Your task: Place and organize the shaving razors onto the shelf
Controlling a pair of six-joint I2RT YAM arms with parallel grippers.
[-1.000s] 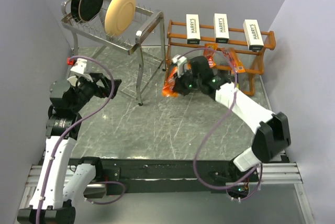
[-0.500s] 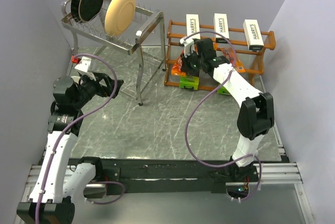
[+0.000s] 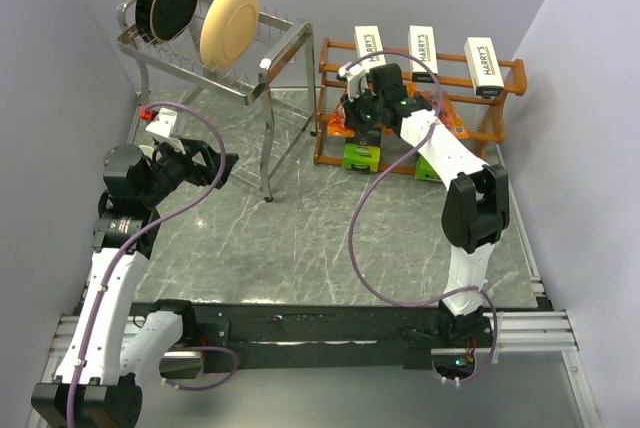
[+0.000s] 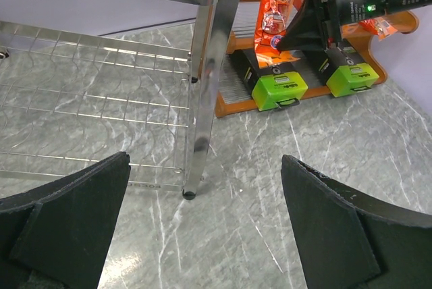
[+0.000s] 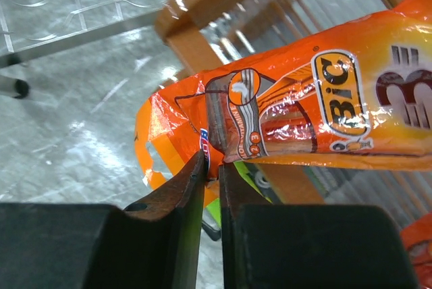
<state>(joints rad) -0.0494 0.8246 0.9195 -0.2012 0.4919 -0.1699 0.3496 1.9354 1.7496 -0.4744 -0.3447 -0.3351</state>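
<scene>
Orange razor pack (image 5: 324, 113) edge pinched by narrow right gripper (image 5: 210, 161) at shelf (image 3: 322, 108) left end; left gripper (image 4: 206, 167) wide.

Bright, even overhead light — shadows soft. Glare on orange pack (image 5: 290, 110) foil just past right gripper (image 5: 212, 162) tips; gripper body near lens is dark, blurry. Bkgd beyond it soft.

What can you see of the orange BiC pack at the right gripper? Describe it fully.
The orange BiC pack is a flat bag of glossy, crinkled plastic film, printed with the brand logo, a large 3 and razor artwork. It stands roughly upright at the left end of the wooden shelf, above a lime-green pack. One edge sits between the nearly closed fingertips of the right gripper. Whether it rests on a rail cannot be told.
</scene>
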